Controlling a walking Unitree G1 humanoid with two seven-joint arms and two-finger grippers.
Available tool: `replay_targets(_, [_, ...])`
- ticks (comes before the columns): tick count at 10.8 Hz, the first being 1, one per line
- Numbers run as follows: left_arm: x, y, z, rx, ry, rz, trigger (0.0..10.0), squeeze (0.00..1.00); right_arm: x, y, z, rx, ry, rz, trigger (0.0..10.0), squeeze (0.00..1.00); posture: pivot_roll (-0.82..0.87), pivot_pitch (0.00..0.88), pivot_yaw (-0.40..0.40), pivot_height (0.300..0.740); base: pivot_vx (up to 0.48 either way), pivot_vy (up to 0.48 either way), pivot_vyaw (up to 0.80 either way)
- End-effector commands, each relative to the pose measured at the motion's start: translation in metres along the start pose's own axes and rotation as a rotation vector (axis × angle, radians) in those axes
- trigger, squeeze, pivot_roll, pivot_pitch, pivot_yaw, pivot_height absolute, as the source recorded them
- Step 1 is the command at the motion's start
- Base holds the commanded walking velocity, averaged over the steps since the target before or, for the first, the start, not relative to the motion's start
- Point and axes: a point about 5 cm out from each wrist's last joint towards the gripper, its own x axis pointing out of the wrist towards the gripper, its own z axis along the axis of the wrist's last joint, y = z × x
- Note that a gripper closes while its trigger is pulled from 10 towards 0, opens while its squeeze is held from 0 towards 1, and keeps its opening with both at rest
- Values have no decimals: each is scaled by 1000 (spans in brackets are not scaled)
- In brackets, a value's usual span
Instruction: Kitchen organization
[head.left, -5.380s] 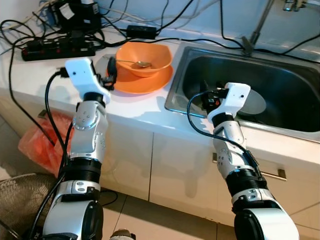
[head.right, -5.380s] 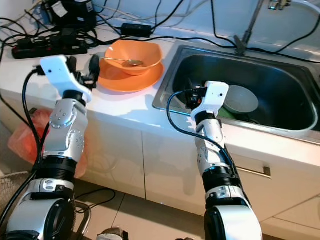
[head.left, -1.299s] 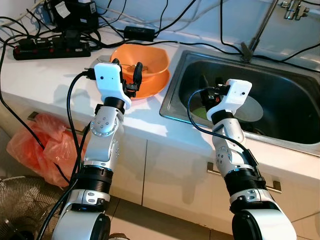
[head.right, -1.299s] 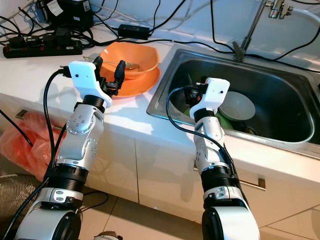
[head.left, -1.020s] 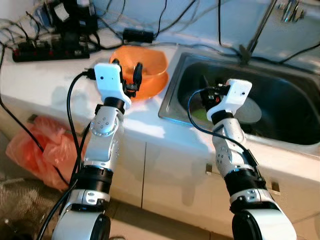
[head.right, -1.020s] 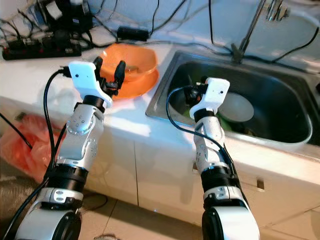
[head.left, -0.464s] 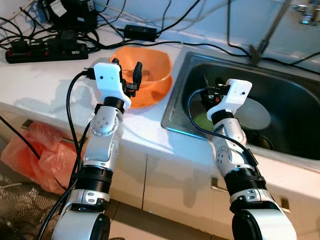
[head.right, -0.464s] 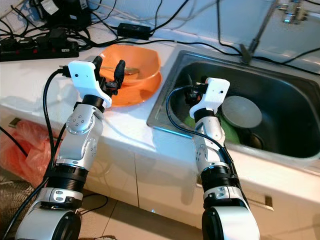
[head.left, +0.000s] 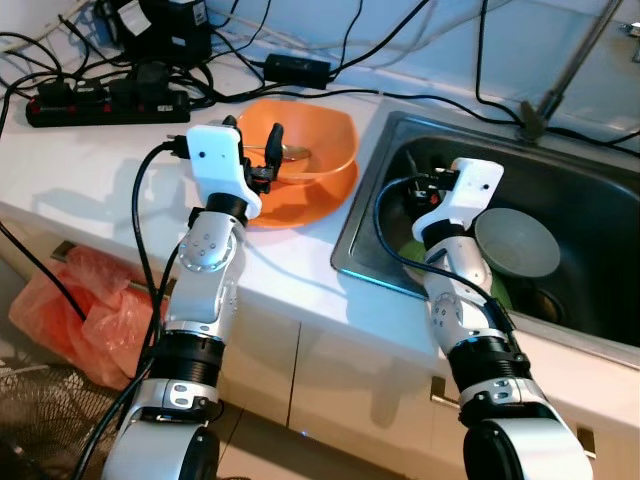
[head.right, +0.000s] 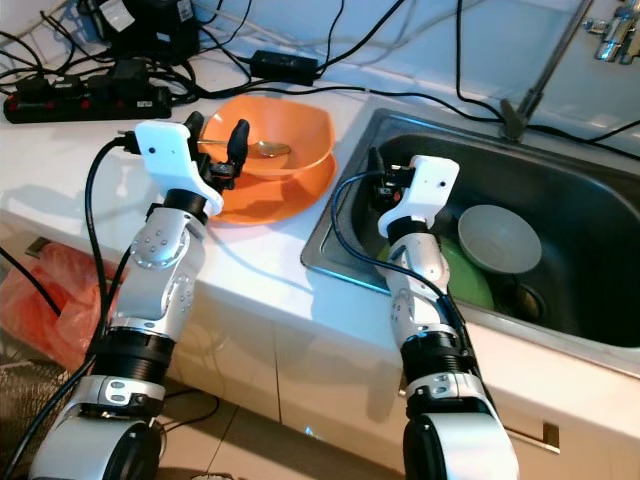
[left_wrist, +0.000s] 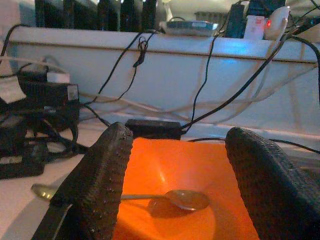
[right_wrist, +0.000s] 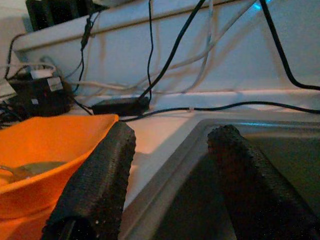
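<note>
Hovering left end effector (head.left: 262, 148) spread by orange bowl (head.left: 310, 150) | right end effector (right_wrist: 170, 165) spread over sink (head.left: 590, 200)

white counter (head.left: 100, 170) | orange plate (head.left: 300, 205) | black power strip (head.left: 105, 100) | black adapter (head.left: 296, 70) | cables (head.left: 420, 98)

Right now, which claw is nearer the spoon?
Left. The left claw hovers open at the orange bowl's near rim, spoon just beyond its fingers. The right claw is open over the sink, farther off.
</note>
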Motion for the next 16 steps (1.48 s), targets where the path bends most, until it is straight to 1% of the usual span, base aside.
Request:
replay_targets(1, [1,-5,3,-4,-6,-20,10000,0,-2,-5,-1,-6,8,-8,10000,0,221,51,-63,740,296,0,0])
replay_targets(5, [0,-6,3,-3,-6,-25,10000,0,-2,-5,-1,-7,8,-7,10000,0,221,54,-64,740,327,0,0])
replay_targets(11, [0,-9,5,-16,-13,-41,10000,0,-2,-4,-2,-5,13,-4,10000,0,223,54,-64,740,0,0,0])
replay_targets(12, [0,-8,9,-14,-27,-40,10000,0,-2,-3,-2,-4,13,-3,10000,0,223,54,-64,740,0,0,0])
replay_targets(14, [2,-13,41,-9,-131,-71,10000,0,-3,-4,-3,-3,15,-3,10000,0,228,54,-65,740,0,0,0])
replay_targets(15, [3,-11,49,-11,-156,-63,10000,0,-3,-4,-4,-3,18,-3,10000,0,230,55,-66,740,0,0,0])
replay_targets(16, [4,-1,60,-28,-191,-20,10000,0,-3,-2,-4,-1,21,1,10000,0,234,56,-66,740,0,0,0])
